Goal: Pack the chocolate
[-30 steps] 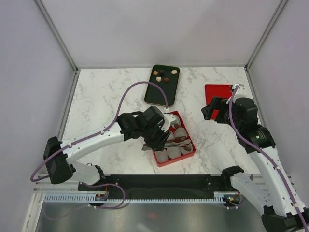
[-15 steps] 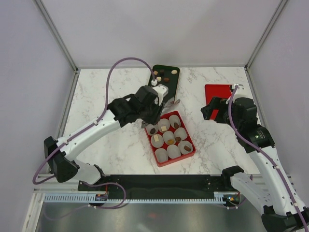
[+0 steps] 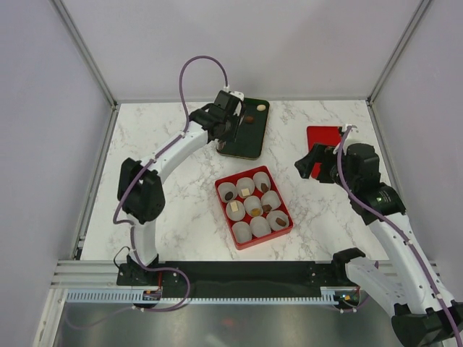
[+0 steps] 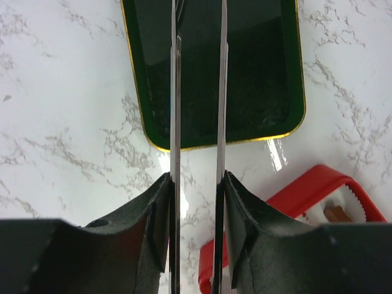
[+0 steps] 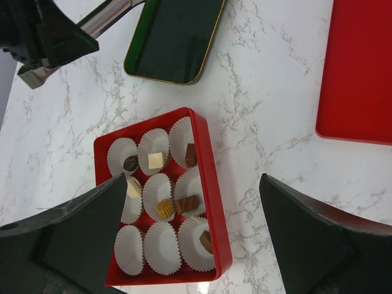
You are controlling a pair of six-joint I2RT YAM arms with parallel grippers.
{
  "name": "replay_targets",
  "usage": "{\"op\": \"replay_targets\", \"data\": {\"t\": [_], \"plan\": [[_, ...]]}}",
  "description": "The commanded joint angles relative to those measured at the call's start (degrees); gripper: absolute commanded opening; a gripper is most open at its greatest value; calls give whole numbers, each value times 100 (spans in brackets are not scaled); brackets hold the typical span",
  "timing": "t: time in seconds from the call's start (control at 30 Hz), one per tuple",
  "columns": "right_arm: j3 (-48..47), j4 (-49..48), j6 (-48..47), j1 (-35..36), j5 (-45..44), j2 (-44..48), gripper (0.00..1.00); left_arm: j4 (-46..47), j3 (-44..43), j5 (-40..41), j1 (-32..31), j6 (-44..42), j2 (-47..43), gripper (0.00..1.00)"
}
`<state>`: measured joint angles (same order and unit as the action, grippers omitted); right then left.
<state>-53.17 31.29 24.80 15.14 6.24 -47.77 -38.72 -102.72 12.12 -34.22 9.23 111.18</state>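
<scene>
showing seven of nine cups point(image 5: 162, 245) filled; hovering left gripper point(image 4: 198, 37), slightly parted, over tray point(image 3: 242, 144) with chocolate point(image 3: 249, 119) left; holding right gripper point(image 5: 193, 184) wide apart.

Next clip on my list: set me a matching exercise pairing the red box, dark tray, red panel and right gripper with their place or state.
1 red box
2 dark tray
3 red panel
4 right gripper

a jaws wide open, empty
b lined with paper cups
c under the left gripper
d lying bare, right of the tray

Pairs: 1-b, 2-c, 3-d, 4-a
</scene>
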Motion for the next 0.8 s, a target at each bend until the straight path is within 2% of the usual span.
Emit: {"op": "replay_targets", "data": {"t": [0.0,0.23,0.4,0.77], "plan": [[-229,-281,52,-2,106,-109,98,514,-582,-7,20,-343,395,44],[-273,-334,16,-11,53,-180,98,637,-969,36,38,-510,1099,47],[-247,-334,34,-11,88,-242,98,795,-1057,-210,73,-581,1336,48],[-335,-343,25,-2,-44,-312,98,805,-1303,-183,178,-598,1820,49]]}}
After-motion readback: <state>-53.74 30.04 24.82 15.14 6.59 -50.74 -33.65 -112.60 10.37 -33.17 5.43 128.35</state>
